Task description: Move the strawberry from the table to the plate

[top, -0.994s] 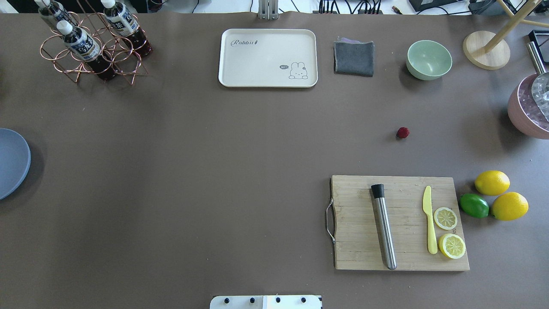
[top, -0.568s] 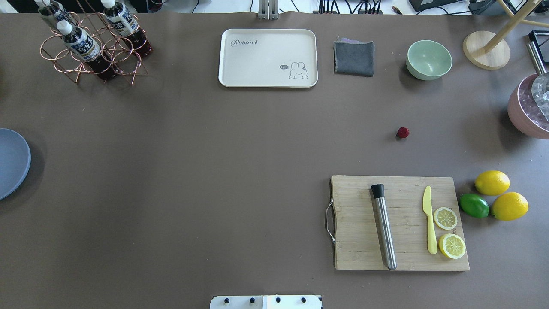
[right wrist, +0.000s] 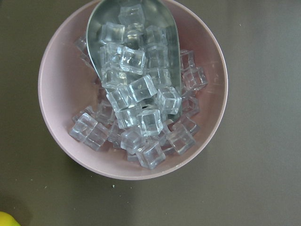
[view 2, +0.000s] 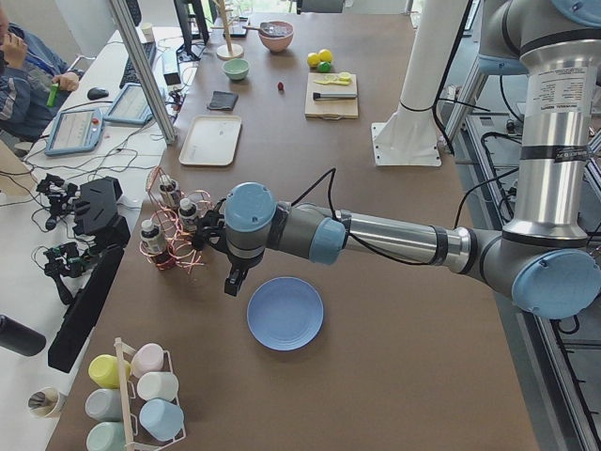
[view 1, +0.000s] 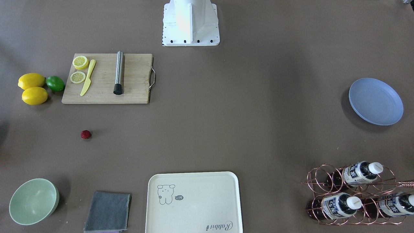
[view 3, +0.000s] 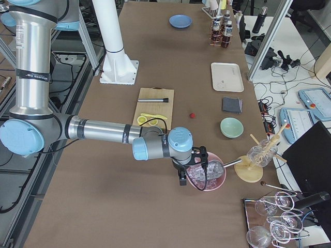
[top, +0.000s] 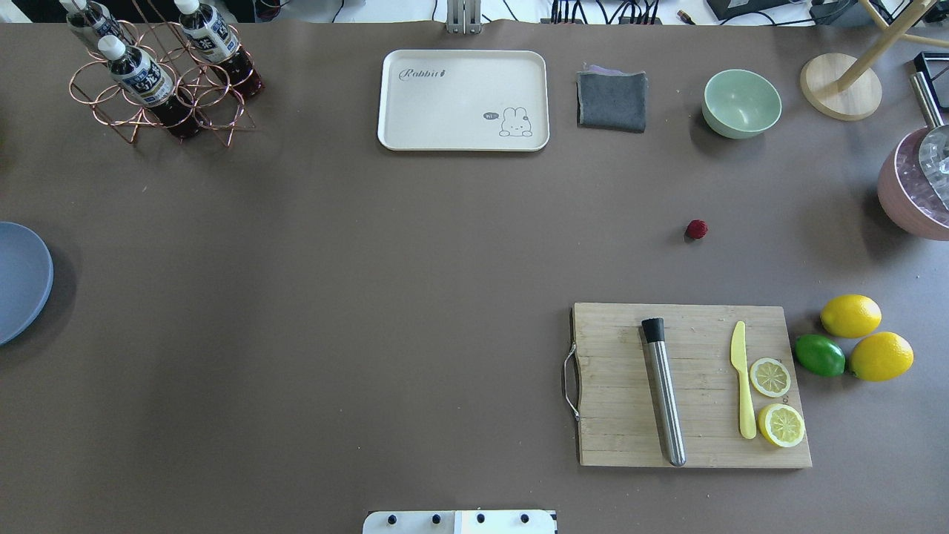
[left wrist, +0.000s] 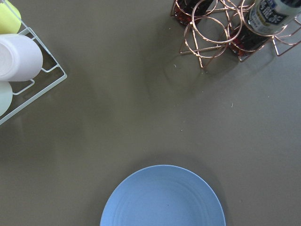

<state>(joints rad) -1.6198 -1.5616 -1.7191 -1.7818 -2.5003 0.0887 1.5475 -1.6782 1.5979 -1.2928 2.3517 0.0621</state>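
Note:
The strawberry [top: 696,229], small and dark red, lies alone on the brown table [top: 371,259], between the cutting board [top: 689,386] and the green bowl [top: 741,103]. It also shows in the front view as the strawberry [view 1: 85,134]. The blue plate [view 1: 376,102] sits far across the table, cut off at the overhead view's left edge as the plate [top: 18,282]. My left gripper [view 2: 235,277] hovers beside the plate [view 2: 285,313]. My right gripper [view 3: 182,178] hangs over a pink bowl of ice [view 3: 207,175]. Whether either gripper is open or shut, I cannot tell.
The cutting board carries a steel muddler [top: 663,393], a yellow knife and lemon slices. Two lemons [top: 864,334] and a lime [top: 819,354] lie to its right. A cream tray [top: 463,100], a grey cloth [top: 612,99] and a copper bottle rack [top: 159,74] line the far edge.

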